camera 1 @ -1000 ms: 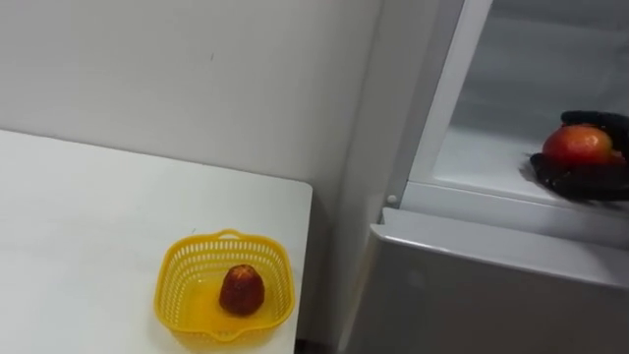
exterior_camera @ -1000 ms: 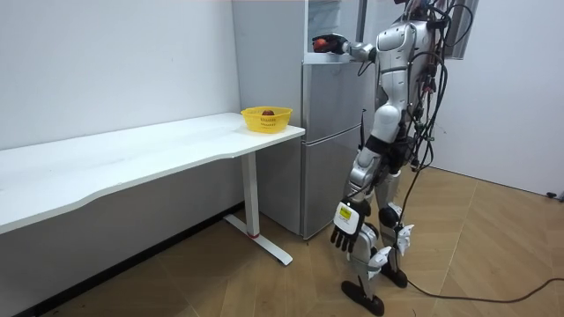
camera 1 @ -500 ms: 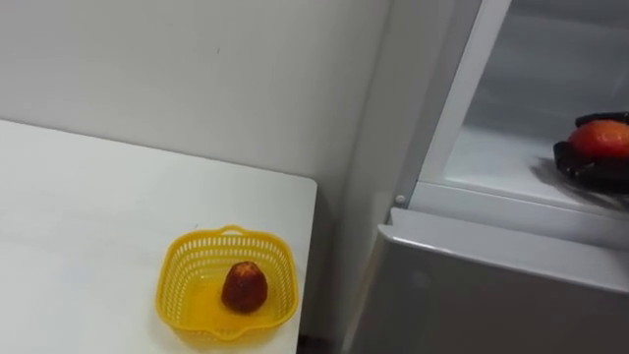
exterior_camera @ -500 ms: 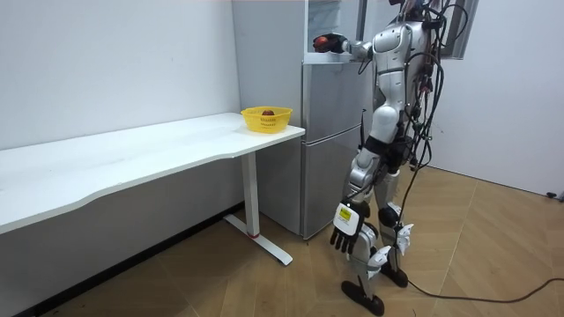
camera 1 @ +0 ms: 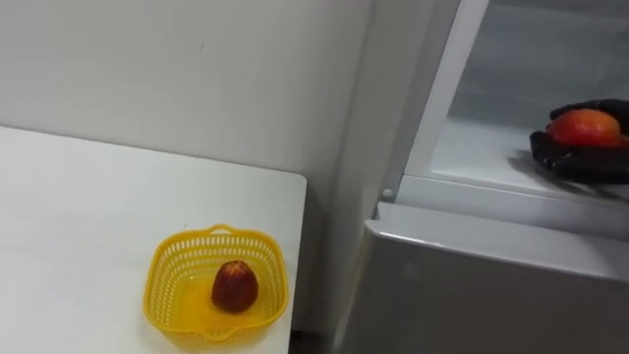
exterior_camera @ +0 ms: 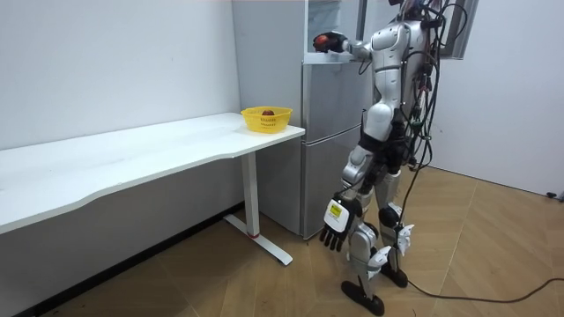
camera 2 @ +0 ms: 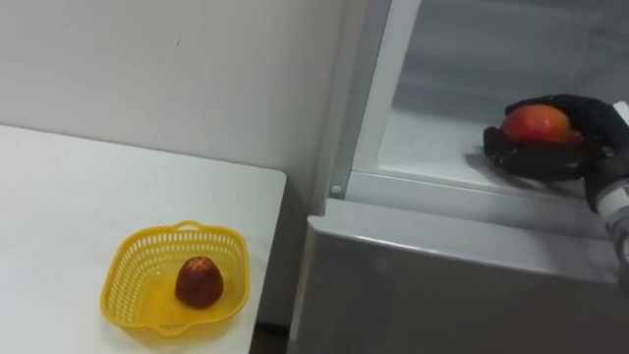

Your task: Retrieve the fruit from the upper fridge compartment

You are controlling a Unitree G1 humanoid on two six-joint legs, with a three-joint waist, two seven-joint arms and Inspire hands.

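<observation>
A red-orange fruit (camera 1: 586, 127) lies in my black right hand (camera 1: 578, 163), whose fingers curl round it from below. The hand rests low over the white shelf (camera 1: 472, 147) of the open upper fridge compartment, near its front edge. In the right eye view the same fruit (camera 2: 536, 123) sits in the right hand (camera 2: 550, 159), with the wrist coming in from the right. The room view has that hand (exterior_camera: 328, 41) raised at the fridge's top. My left hand (exterior_camera: 335, 231) hangs by my thigh with relaxed fingers.
A yellow mesh basket (camera 1: 218, 234) with a dark red fruit (camera 1: 235, 286) in it stands at the corner of the white table (camera 1: 79, 226), left of the fridge. The grey lower fridge door (camera 1: 472, 285) is closed. I stand right at the fridge front.
The eye view has shifted a little. My right hand stays on the fruit at the shelf's front. In the room view my left hand has swung slightly forward.
</observation>
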